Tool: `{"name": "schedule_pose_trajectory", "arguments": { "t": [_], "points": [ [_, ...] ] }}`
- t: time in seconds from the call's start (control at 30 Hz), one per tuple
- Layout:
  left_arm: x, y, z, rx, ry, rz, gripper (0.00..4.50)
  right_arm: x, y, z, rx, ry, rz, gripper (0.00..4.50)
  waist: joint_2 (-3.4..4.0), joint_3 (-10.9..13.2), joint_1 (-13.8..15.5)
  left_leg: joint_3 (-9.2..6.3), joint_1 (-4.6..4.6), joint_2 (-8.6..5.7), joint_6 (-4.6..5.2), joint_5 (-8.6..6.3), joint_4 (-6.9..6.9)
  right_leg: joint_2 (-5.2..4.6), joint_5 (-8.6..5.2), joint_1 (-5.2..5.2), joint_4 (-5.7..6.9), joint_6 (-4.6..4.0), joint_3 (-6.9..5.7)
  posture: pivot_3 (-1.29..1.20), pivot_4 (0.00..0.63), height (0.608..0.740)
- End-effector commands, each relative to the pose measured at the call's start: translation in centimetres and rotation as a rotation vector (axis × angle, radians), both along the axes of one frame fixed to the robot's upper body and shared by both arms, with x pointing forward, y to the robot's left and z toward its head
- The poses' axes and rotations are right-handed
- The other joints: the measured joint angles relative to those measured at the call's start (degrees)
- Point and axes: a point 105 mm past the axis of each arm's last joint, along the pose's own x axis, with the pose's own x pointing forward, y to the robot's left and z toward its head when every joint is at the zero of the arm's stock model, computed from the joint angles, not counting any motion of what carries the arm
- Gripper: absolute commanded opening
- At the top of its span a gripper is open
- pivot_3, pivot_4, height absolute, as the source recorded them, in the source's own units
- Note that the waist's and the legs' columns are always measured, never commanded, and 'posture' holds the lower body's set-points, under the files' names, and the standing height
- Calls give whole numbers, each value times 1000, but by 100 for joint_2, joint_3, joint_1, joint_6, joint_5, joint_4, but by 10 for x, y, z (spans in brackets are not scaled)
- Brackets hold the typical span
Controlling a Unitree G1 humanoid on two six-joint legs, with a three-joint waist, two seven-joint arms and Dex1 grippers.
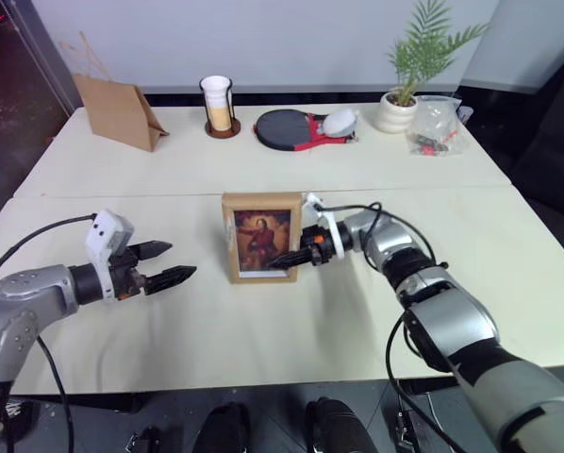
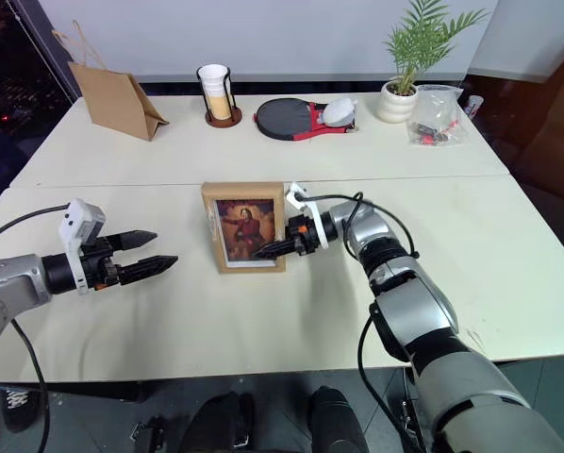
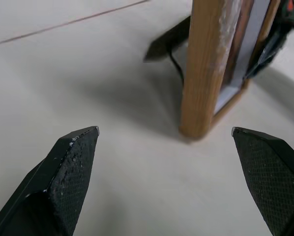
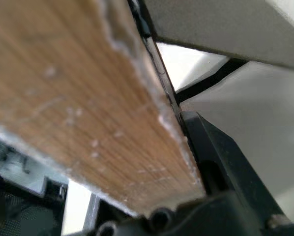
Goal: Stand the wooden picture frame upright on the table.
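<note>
Wooden picture frame [image 1: 261, 236]: standing upright at the centre of the head view, just below the seam of the table [image 1: 263, 321], portrait side facing the camera. In the left wrist view its fold-out stand [image 3: 169, 38] is reaching back onto the tabletop.

Right gripper [image 1: 296, 256]: sitting at the frame's lower right edge, its black fingers pinching the wooden side; the right wrist view is showing wood grain pressed against one dark finger [image 4: 211, 147].

Left gripper [image 1: 159, 266]: hovering at centre left, apart from the frame, fingers spread wide and pointing toward it, holding nothing. In its own wrist view both fingertips [image 3: 75, 152] are standing wide with bare tabletop between.

Along the top of the head view, left to right: brown paper bag [image 1: 117, 111] standing at upper left; a cup in a dark holder [image 1: 218, 106]; a table-tennis paddle [image 1: 296, 129] with a white object resting on it; a potted plant [image 1: 409, 85]; a clear plastic bag [image 1: 438, 127] at upper right.
</note>
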Motion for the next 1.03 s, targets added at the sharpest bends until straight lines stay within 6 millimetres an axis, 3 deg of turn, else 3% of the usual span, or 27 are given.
{"name": "schedule_pose_trajectory", "arguments": {
  "t": [0.03,0.23,0.33,0.43,0.57,0.73,1.03],
  "points": [
    [1,-6,8,16,-48,-25,4491,4,-2,-6,-34,9,-36,1558,-2,-2,5,0,4,0,0,0,1,-1,0,3,2,0,0,0,150,740],
    [-1,-13,14,-17,-46,-65,4500,12,-22,4,-8,13,-104,4480,-1,-1,12,-6,5,-2,-2,0,2,-6,0,3,7,-1,-1,0,150,740],
    [-2,-17,18,-52,-43,-82,4500,21,-52,11,-19,-45,-198,4480,0,-1,37,-7,3,-2,-3,0,-1,-8,0,2,3,-1,-2,0,150,740],
    [-2,-18,21,-63,-46,-85,4500,15,-82,22,-29,-106,-220,4480,-1,-1,40,-7,1,-4,-1,-2,-1,-12,0,2,-2,-1,-2,0,150,740],
    [-6,-17,23,-37,-56,-100,4500,-20,-112,62,-40,-321,-234,4480,7,4,52,-9,-2,-4,1,-3,-7,-12,0,-4,-3,-1,-2,0,150,740],
    [-10,-13,28,2,-85,-99,4500,-58,-111,107,-34,-491,-306,4480,17,7,-18,3,3,1,2,-3,-6,-1,0,-14,8,-1,12,0,150,740],
    [-19,-21,28,38,-103,-136,4500,-74,-115,106,-134,-568,-406,4480,9,3,110,3,10,-7,13,-6,17,-8,-11,14,-2,-19,11,0,150,740]
  ]
}}
